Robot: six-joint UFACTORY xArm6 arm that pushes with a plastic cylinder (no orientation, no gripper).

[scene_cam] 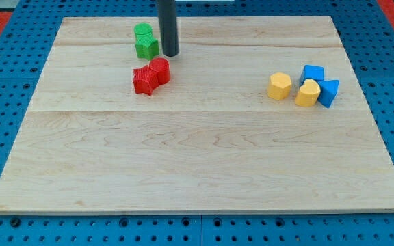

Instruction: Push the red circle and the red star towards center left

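The red circle [160,70] and the red star [143,80] lie touching each other in the upper left part of the wooden board [197,157], the star to the lower left of the circle. My tip [170,54] is just behind the red circle, a small gap from it. It stands right beside the green blocks [145,42], on their right side.
The green blocks are two pieces, one above the other, near the board's top edge. On the right lie a yellow hexagon [279,86], a yellow heart-like block [307,93], a blue block [312,73] and a blue triangle-like block [329,92], clustered together.
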